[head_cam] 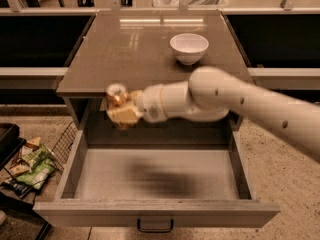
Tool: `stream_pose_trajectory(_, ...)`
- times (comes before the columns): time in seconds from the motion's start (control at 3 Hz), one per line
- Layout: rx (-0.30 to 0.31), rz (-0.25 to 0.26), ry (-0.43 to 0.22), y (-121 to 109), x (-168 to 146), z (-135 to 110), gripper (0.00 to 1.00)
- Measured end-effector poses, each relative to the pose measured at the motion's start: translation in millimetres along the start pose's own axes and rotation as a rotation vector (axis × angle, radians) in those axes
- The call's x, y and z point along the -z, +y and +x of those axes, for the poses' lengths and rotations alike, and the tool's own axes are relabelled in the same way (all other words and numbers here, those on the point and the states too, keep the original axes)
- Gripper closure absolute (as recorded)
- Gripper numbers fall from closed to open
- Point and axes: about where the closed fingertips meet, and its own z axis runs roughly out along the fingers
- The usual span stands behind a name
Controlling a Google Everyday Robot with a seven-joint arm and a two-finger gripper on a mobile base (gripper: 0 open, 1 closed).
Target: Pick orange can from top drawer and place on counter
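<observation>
My gripper [121, 110] is shut on the orange can [117, 95] and holds it in the air in front of the counter's front edge, above the back left of the open top drawer [155, 180]. The can stands upright with its silver top showing; its lower body is hidden by the tan fingers [125, 115]. The white arm reaches in from the right. The drawer's pale grey floor is bare, with the arm's shadow on it. The counter [130, 49] is glossy grey-brown and lies just behind and a little above the can.
A white bowl [189, 47] stands on the counter at the back right. A wire basket [30, 164] with snack packets sits on the floor left of the drawer. The drawer's dark handle [155, 227] is at the bottom front.
</observation>
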Motion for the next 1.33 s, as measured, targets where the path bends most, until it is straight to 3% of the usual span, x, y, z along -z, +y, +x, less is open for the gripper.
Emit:
stream_pose_trajectory(0.33,0.049,-0.018,-0.012,2.1,14.2,-103.2,1.0)
stream_pose_trajectory(0.67,0.091,-0.028,-0.068,-6.1,11.4,-182.5,1.0)
stream_pose_trajectory(1.0,0.09,-0.025,-0.131,-32.2,-5.6,-209.5,1.0)
stream_pose_trajectory(1.33,0.085,0.022,-0.153,-73.7,-28.4,-193.3,1.0)
